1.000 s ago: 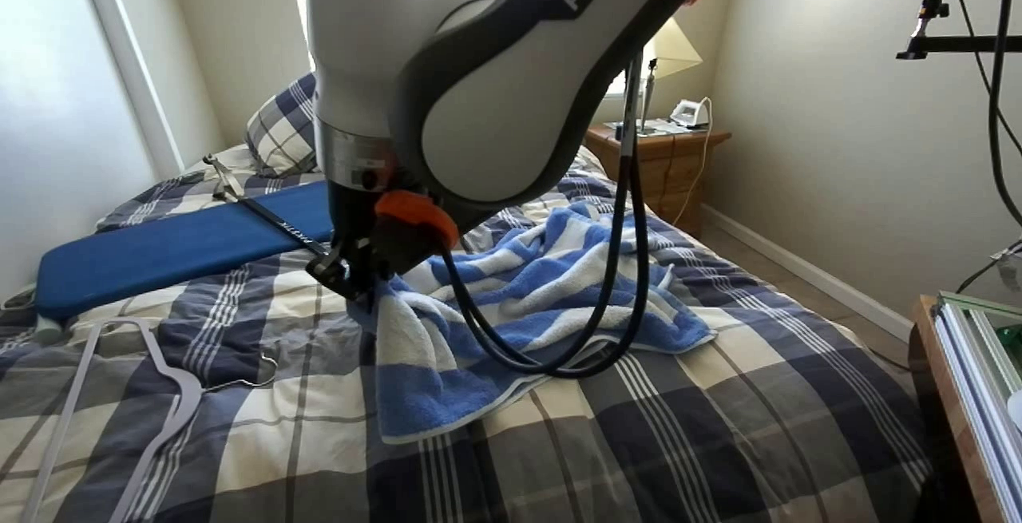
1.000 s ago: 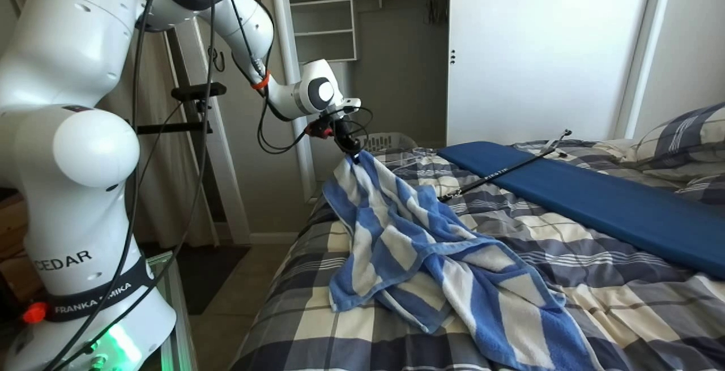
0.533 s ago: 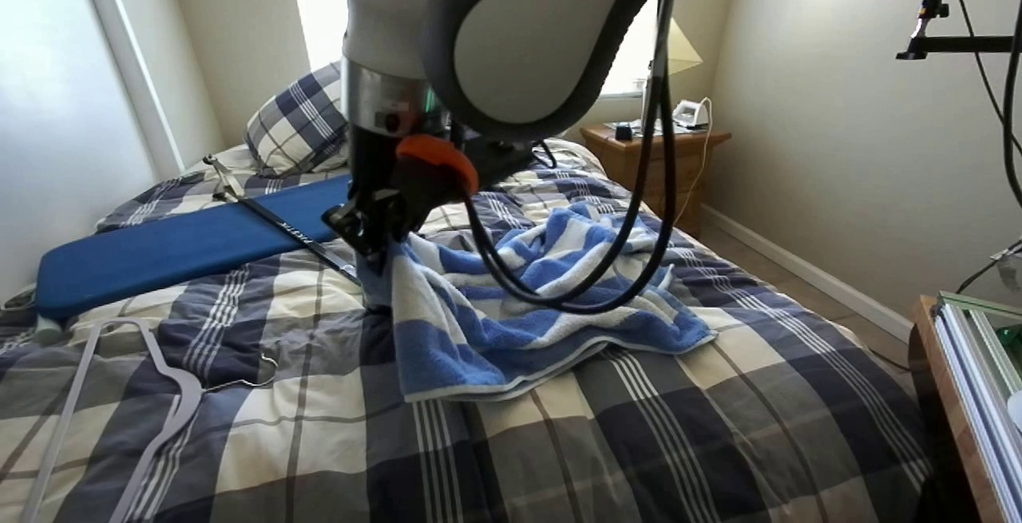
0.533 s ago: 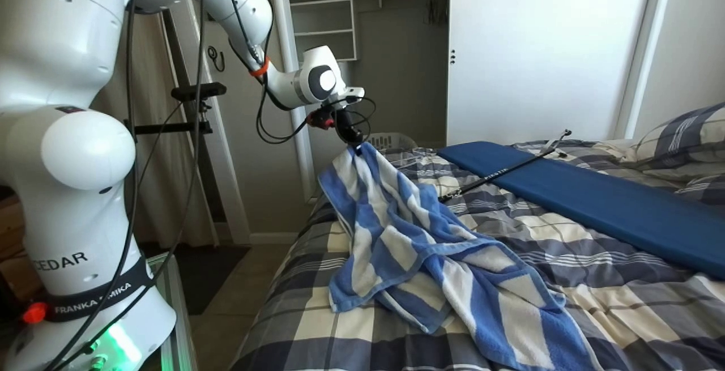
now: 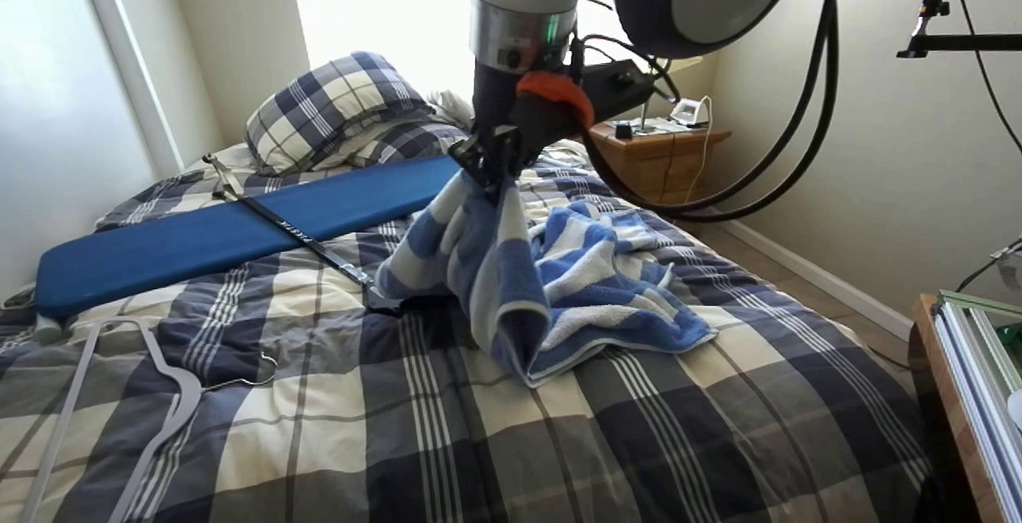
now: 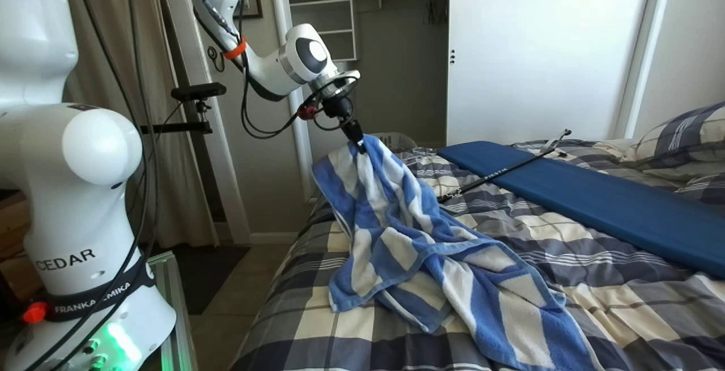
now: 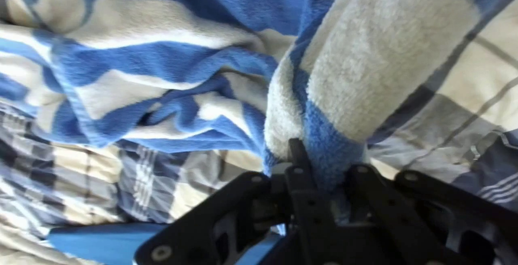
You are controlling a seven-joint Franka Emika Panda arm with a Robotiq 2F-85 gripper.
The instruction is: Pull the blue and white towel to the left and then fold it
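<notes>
The blue and white towel (image 5: 595, 287) lies rumpled on the plaid bedspread, one end lifted in a peak. It also shows in an exterior view (image 6: 405, 249) and fills much of the wrist view (image 7: 162, 60). My gripper (image 5: 490, 186) points down at the top of that peak and is shut on the towel, holding it above the bed. It shows at the peak in an exterior view (image 6: 361, 147) too. In the wrist view, bunched cloth runs between the black fingers (image 7: 299, 164); the right fingertip is partly hidden by the cloth. The rest of the towel spreads over the bed.
A long plain blue pad (image 5: 184, 235) lies across the bed with a black stick (image 5: 275, 219) over it. A grey hanger-like frame (image 5: 188, 391) lies nearer the camera. A plaid pillow (image 5: 331, 112) is at the head. A nightstand (image 5: 663, 164) stands beyond.
My gripper has moved up and rightward in an exterior view, keeping its hold. The towel's held end has risen, and its hanging edge has lifted and swung right with it.
</notes>
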